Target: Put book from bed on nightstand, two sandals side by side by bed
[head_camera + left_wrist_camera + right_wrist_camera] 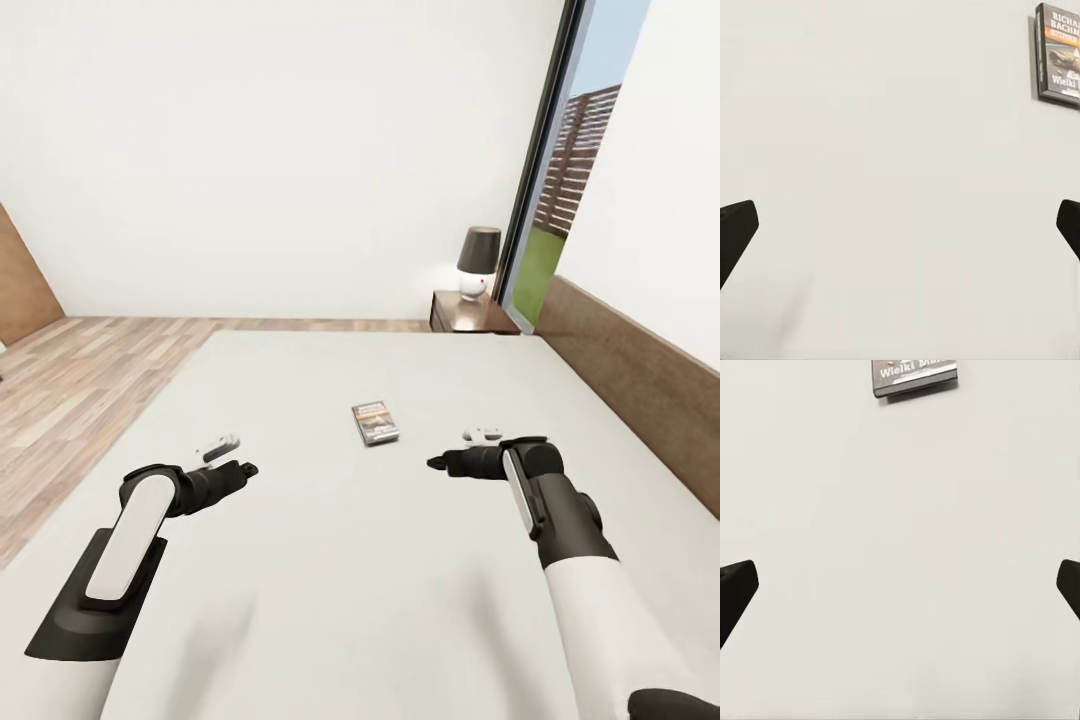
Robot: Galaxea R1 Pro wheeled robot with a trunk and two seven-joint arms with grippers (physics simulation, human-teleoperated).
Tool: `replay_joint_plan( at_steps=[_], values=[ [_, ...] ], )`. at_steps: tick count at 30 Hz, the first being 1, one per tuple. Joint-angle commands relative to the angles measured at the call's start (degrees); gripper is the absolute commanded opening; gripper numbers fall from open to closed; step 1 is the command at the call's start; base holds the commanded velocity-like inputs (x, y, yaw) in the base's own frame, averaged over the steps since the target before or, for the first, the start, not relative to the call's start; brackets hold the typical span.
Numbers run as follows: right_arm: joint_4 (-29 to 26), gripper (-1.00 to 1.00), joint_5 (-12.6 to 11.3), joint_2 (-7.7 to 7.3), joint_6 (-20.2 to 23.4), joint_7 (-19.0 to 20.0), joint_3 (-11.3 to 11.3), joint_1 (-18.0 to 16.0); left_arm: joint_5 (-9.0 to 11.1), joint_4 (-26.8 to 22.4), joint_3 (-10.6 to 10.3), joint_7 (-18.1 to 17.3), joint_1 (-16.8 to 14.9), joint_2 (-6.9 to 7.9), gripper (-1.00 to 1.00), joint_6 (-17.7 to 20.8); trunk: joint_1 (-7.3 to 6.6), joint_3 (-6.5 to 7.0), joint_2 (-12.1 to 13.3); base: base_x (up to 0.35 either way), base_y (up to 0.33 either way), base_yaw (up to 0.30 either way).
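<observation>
The book (376, 422) lies flat near the middle of the bed's off-white mattress (330, 560), dark cover up with an orange band. Both arms hover low over the mattress on either side of it. My left gripper (245, 468) is short of the book and to its left, fingers spread wide and empty, and its wrist view catches the book (1059, 54) at the frame edge. My right gripper (437, 463) is open too, just right of the book (916, 376). The nightstand (470, 312) stands beyond the bed's far right corner. The sandals are out of view.
A lamp (478, 262) with a dark shade sits on the nightstand. The brown headboard (640, 375) runs along the bed's right side. Wood-plank floor (80, 380) lies to the left of the bed, and a tall window (560, 190) rises behind the nightstand.
</observation>
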Motion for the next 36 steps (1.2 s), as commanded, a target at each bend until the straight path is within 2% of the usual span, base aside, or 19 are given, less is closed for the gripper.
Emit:
replay_joint_plan(
  at_steps=[1,3,10,36],
  values=[
    [0.7,1.00,0.6,0.01,0.2,0.6,-0.1,-0.4,0.5,-0.1,-0.1,0.6,0.0,0.05,1.00,0.0,0.00,-0.14,0.0,0.000,0.000,0.000],
    [3.0,1.00,0.6,0.05,0.2,0.3,-0.1,-1.2,0.6,-0.1,-0.1,0.7,0.0,0.05,1.00,0.0,0.00,-0.32,0.0,0.000,0.000,0.000],
    [4.5,1.00,0.3,0.43,0.0,-1.5,-0.1,-1.8,0.6,0.0,0.0,0.7,0.0,0.16,1.00,0.0,0.00,-0.93,0.0,0.000,0.000,0.000],
    [4.7,1.00,0.6,0.89,-0.4,-2.3,0.0,-1.9,0.6,0.5,0.0,0.8,0.0,0.59,1.00,0.0,0.00,-3.23,0.0,0.000,0.000,-0.019]
  ],
)
